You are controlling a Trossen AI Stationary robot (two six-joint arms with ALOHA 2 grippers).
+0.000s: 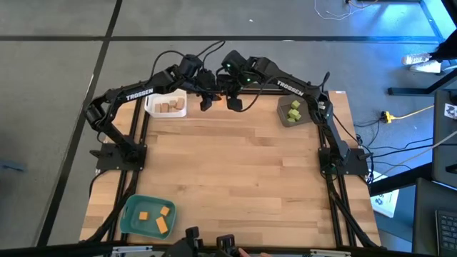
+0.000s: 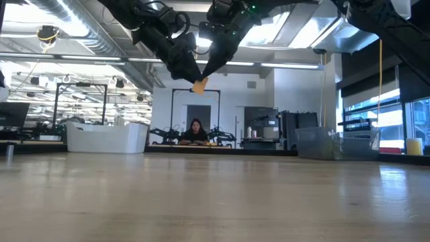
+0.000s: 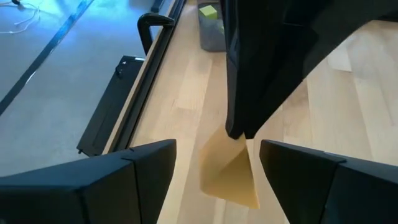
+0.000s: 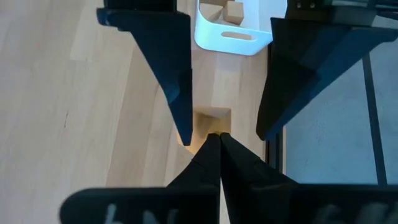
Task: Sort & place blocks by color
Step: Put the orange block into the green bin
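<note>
A small orange-tan block (image 2: 199,85) hangs in the air over the table's far middle, between my two grippers. My right gripper (image 1: 234,102) is shut on it. My left gripper (image 1: 207,102) is open, one finger on either side of the block (image 3: 230,180); the right wrist view shows both these fingers (image 4: 177,93) beyond the block (image 4: 211,119). Tan blocks lie in the white tray (image 1: 166,106), light green ones in the grey tray (image 1: 293,112), and orange ones in the teal tray (image 1: 148,216). My right gripper pinches the block's upper edge (image 4: 214,129) between its two fingertips (image 3: 242,127). The fingers slant down at it from the table's right side. The block hangs below the tips, lifted well clear of the table. Whether my left gripper's finger touches the block, I cannot tell.
The white tray stands just left of the grippers at the far edge, and the grey tray at the far right. The teal tray sits at the near left corner. Bare wooden tabletop (image 1: 235,171) lies between them. A person sits far off in the room (image 2: 195,131).
</note>
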